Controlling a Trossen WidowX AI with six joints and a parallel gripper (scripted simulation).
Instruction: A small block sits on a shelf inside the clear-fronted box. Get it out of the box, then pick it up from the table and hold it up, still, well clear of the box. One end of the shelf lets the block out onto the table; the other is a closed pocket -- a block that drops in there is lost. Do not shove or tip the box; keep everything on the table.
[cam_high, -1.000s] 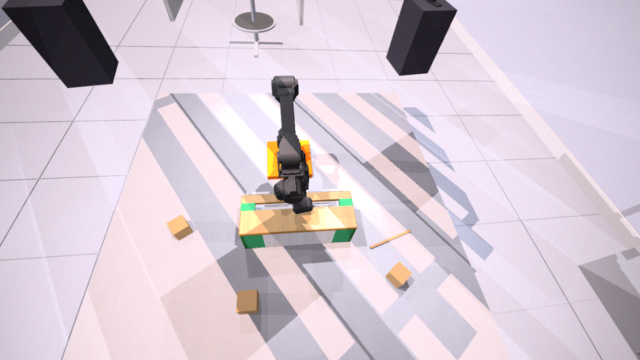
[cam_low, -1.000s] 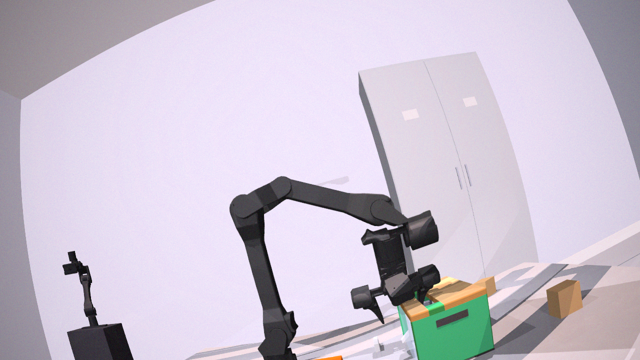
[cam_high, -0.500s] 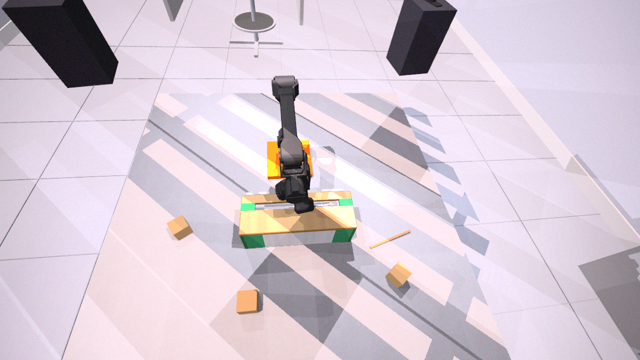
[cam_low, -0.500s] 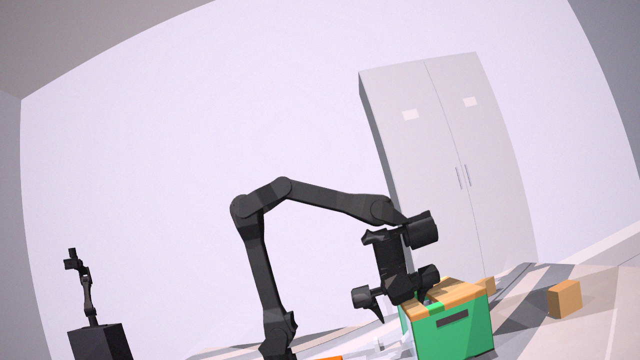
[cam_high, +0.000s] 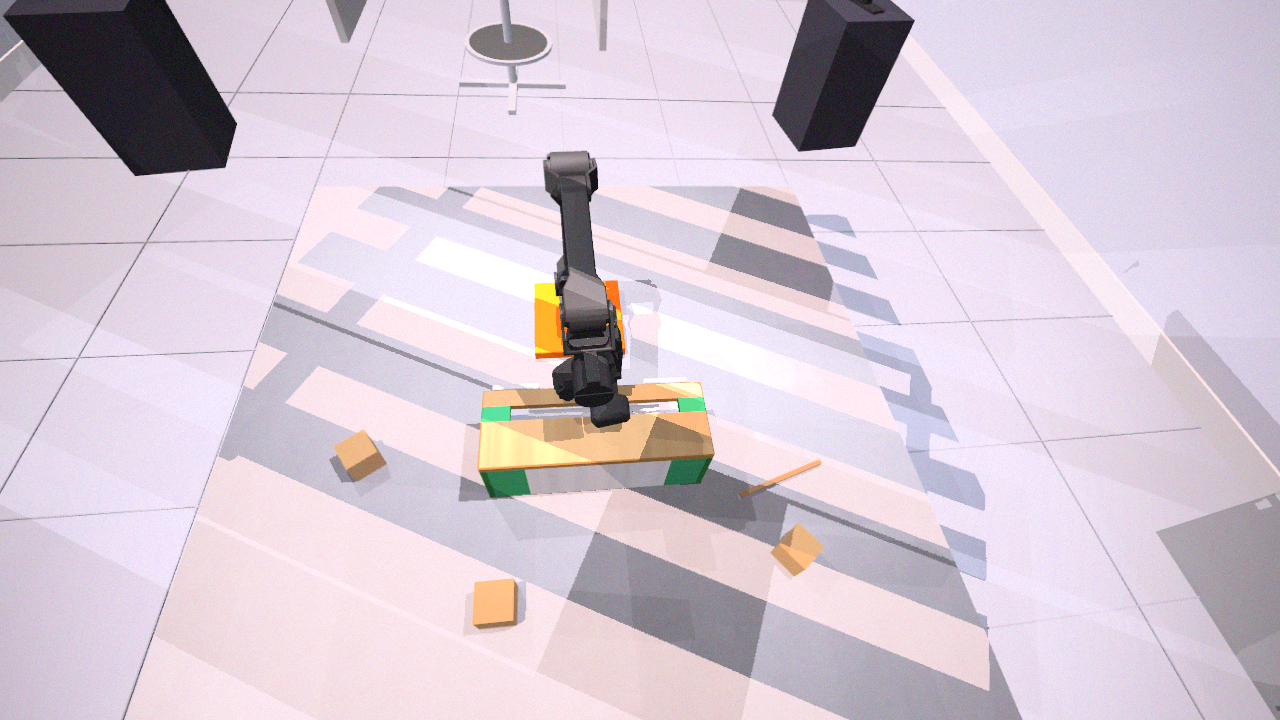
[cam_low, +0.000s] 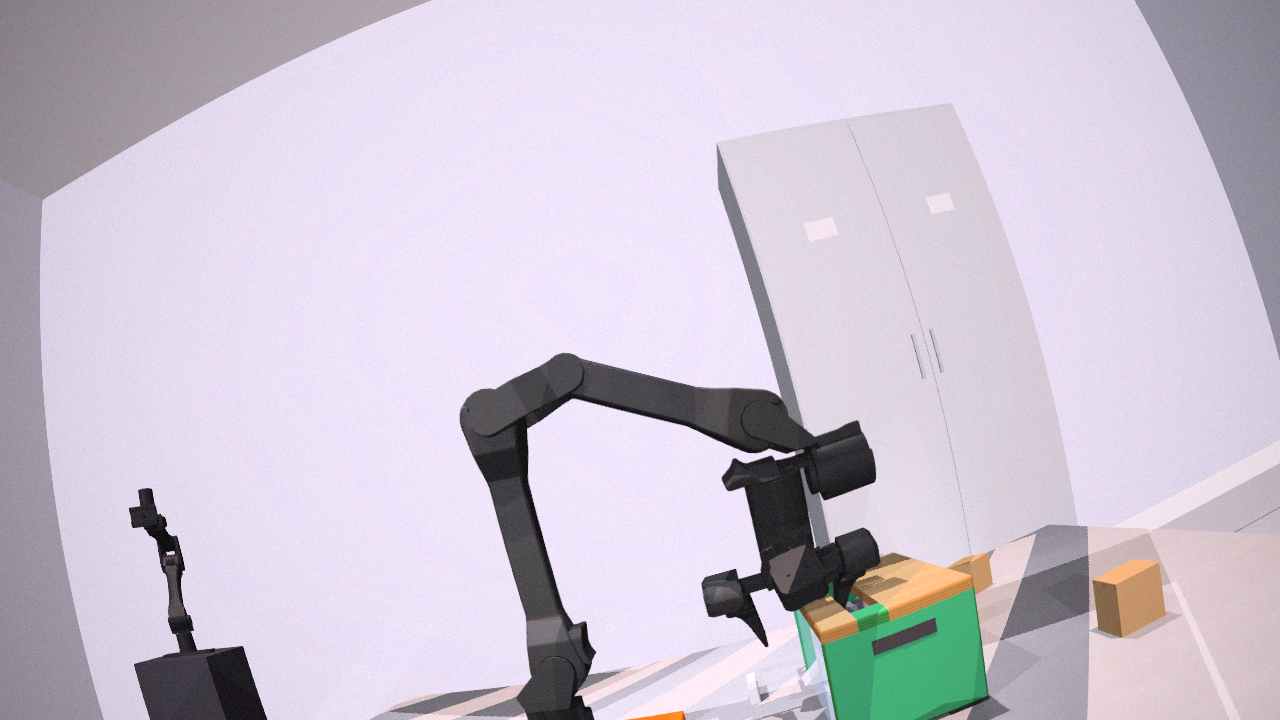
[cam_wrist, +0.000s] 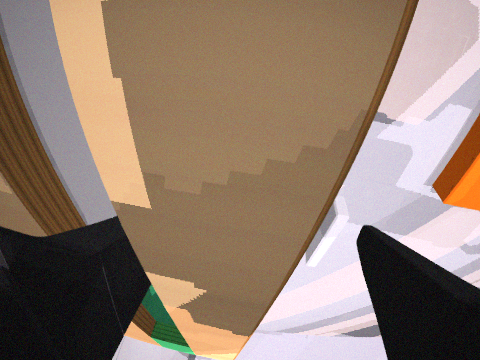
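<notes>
The box (cam_high: 537, 447) (cam_low: 930, 671) has a wooden top, green ends and a clear wall, with a long slot along its top. My gripper (cam_high: 588, 395) (cam_low: 802, 622) (cam_wrist: 273, 221) is open and empty, pointing down over the box's robot-side edge. Its fingers straddle the narrow wooden top rail (cam_wrist: 240, 125): one finger is at the slot, the other hangs outside the box on the robot's side. Contact with the rail cannot be told. The small block and the shelf are not visible; the top, the arm and glare hide the inside.
Three wooden blocks (cam_high: 360, 456) (cam_high: 494, 603) (cam_high: 796, 549) lie on the table beyond and beside the box. A thin wooden stick (cam_high: 780, 479) lies off its right end. An orange plate (cam_high: 546, 322) is under the arm's base. A small white piece (cam_low: 753, 687) (cam_wrist: 327, 237) shows on the robot's side.
</notes>
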